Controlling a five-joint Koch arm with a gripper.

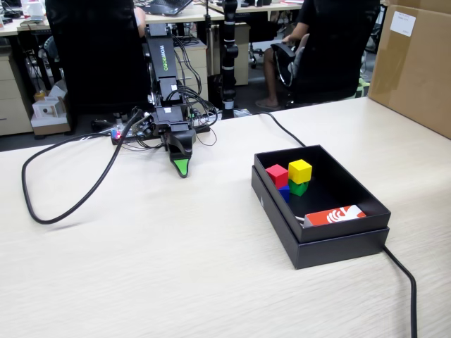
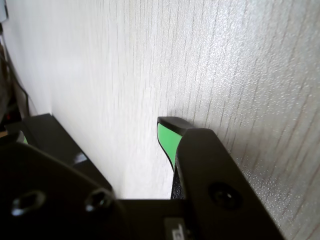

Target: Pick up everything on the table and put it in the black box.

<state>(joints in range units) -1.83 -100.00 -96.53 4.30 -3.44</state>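
Observation:
All the cubes lie inside the black box (image 1: 337,246) at right in the fixed view. The red cube (image 1: 276,174) and yellow cube (image 1: 300,170) rest on top. The green cube (image 1: 299,188) and blue cube (image 1: 285,193) sit under them in the far left corner. My gripper (image 1: 182,169) hangs tip-down just above the bare table (image 1: 176,267), left of the box and apart from it. In the wrist view my gripper (image 2: 100,125) shows a green-padded finger (image 2: 167,137) at right, a dark jaw far to its left and only tabletop between.
An orange-and-white card (image 1: 335,215) lies in the box's near end. A black cable (image 1: 63,204) loops over the table at left, and another cable (image 1: 402,274) runs from the box to the front edge. A brown cardboard box (image 1: 416,63) stands at back right.

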